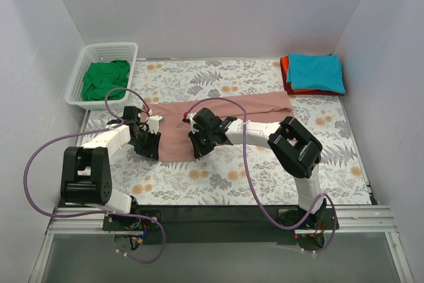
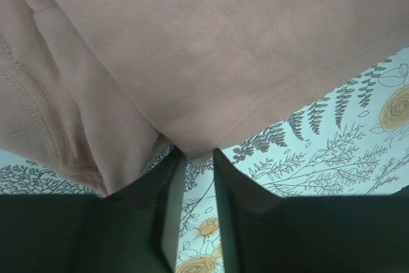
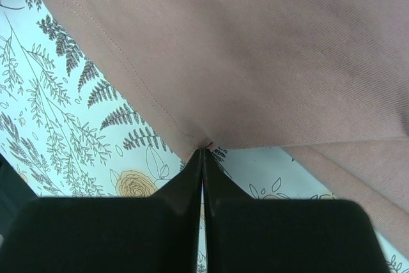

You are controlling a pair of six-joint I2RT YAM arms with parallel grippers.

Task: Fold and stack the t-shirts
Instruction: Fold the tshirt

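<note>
The dusty-pink t-shirt (image 1: 225,107) lies partly folded as a long band across the middle of the floral cloth. My left gripper (image 1: 152,124) is at its near-left corner. In the left wrist view the jaws (image 2: 197,155) stand a little apart, with the pink shirt's (image 2: 211,49) hem just between the tips. My right gripper (image 1: 193,122) is at the shirt's near edge. Seen from the right wrist, it (image 3: 203,151) is shut, pinching the pink hem (image 3: 255,43). A green t-shirt (image 1: 105,79) is crumpled in the basket. A folded teal t-shirt (image 1: 317,71) lies on a red-orange one (image 1: 286,74) at the far right.
The white mesh basket (image 1: 99,48) stands at the far left corner. The floral table cloth (image 1: 218,177) covers the table. White walls close in the back and both sides. Purple cables loop from both arms.
</note>
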